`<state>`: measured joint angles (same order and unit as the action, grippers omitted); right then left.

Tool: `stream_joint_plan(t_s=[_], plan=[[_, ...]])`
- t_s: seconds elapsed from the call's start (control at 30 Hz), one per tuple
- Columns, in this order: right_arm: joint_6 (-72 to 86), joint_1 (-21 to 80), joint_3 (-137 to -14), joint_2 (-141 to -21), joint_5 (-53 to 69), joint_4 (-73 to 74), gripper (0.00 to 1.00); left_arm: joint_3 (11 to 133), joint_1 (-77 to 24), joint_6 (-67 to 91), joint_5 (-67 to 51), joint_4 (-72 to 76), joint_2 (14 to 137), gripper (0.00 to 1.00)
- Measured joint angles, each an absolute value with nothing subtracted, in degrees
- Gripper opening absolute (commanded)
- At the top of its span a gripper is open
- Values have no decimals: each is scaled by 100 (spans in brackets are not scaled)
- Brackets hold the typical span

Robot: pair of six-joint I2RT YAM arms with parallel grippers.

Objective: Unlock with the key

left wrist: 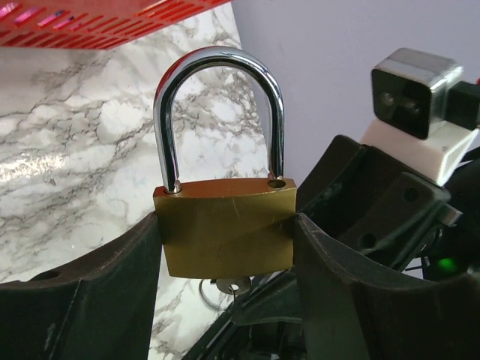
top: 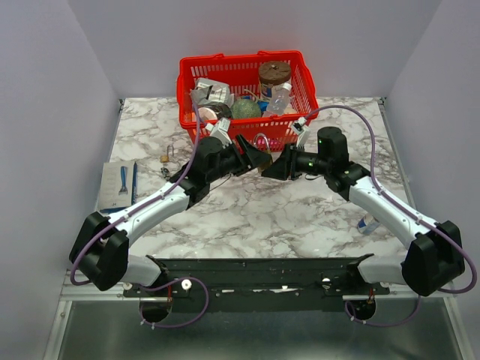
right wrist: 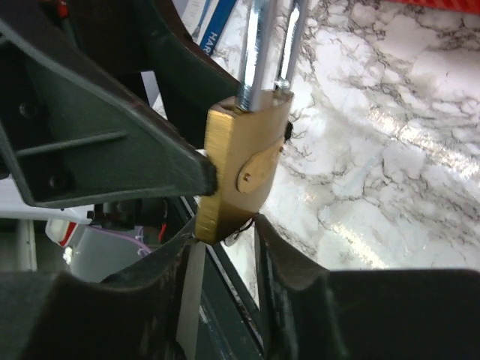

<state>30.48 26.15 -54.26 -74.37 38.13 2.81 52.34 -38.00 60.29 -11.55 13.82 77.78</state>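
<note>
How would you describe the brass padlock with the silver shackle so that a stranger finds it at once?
Find the red plastic basket at the far edge of the marble table. Just in front of it, the left gripper clamps the brass padlock upright. Unlike the small brass item lying on the table further left, it is held in the air.

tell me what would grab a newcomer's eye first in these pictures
The brass padlock with its shiny shackle, clamped in the left gripper above the marble table, fills the left wrist view. The right gripper meets it from the opposite side, fingertips at the lock's underside. Behind them, a bright red basket of odds and ends stands at the table's far edge.
</note>
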Motion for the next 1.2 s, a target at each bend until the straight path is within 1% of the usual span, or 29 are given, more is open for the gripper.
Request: stream_joint_plan(t_s=[0.03,0.07,0.3,0.37,0.47,0.57,0.77,0.97,1.2], plan=[[3011,2615,-5437,-7435,3833,292,50,5234,-3802,6027,-1179,1323,7778,0],[2982,2615,-5439,-7435,3846,311,57,5234,-3804,6029,-1186,1286,7778,0],[2836,2624,-5441,-7430,3999,318,68,5201,-3743,6038,-1308,1192,7778,0],[2836,2613,-5441,-7395,3970,239,73,5113,-3671,6027,-1474,1138,7769,0],[2847,2589,-5457,-7210,3946,145,78,4849,-3575,6018,-1721,1015,7769,0],[2845,2534,-5638,-7072,3948,95,79,4576,-3446,5981,-2012,991,7767,0],[2757,2366,-5975,-7026,4095,73,81,4407,-3155,5754,-2720,1066,7607,0],[2241,2349,-6705,-7402,4617,615,81,4410,-3011,5612,-4123,1675,7448,0],[1885,2351,-7231,-7566,5483,939,81,4410,-3006,6058,-5787,2464,7400,0]])
